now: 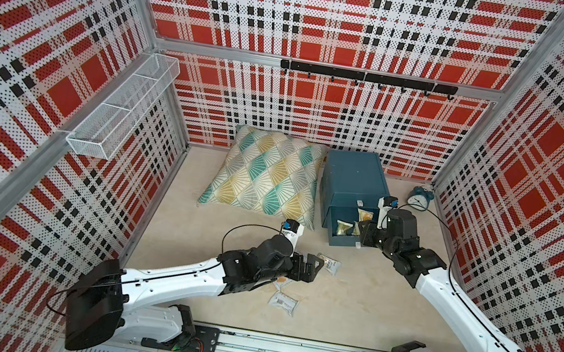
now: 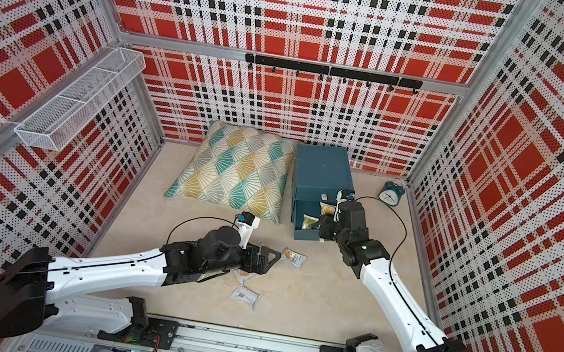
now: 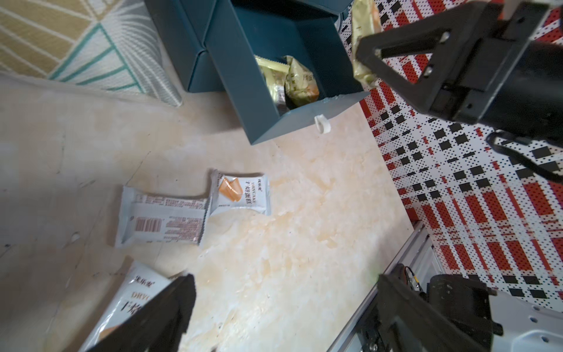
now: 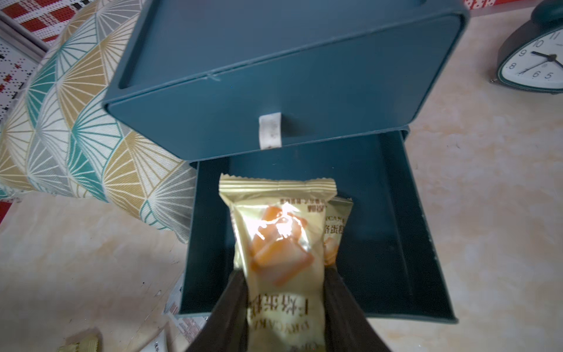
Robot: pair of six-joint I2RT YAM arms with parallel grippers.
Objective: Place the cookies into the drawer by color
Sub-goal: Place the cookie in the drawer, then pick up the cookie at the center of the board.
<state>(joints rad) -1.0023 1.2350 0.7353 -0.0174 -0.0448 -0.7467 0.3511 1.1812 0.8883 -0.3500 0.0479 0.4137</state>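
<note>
**Yellow packet pinched in my right fingers, above the open drawer**

My right gripper (image 4: 285, 283) is partly closed on a yellow packet (image 4: 274, 231). The two dark fingers press its sides near one end, and the rest of the wrapper sticks out beyond my fingertips. Directly under that packet is the open drawer (image 4: 380, 243), the lowest one of the teal chest of drawers (image 4: 274, 61). The drawer above it is closed, its white handle facing my fingers. More yellow packets (image 3: 300, 79) already lie in the open drawer; I think there are two, but they overlap and I cannot count them for certain.

My left gripper (image 3: 285, 280) is spread wide and holds nothing. It hangs high over the table (image 3: 304, 213), well short of the chest. Three white packets lie flat on the table by it: one (image 3: 240, 192) ahead of my fingertips, one (image 3: 161, 219) touching that one, and a third (image 3: 131, 292) partly hidden under one finger.

A patterned cushion (image 4: 76, 122) sits just beside the chest, and a clock (image 4: 536, 58) stands on its other side.
</note>
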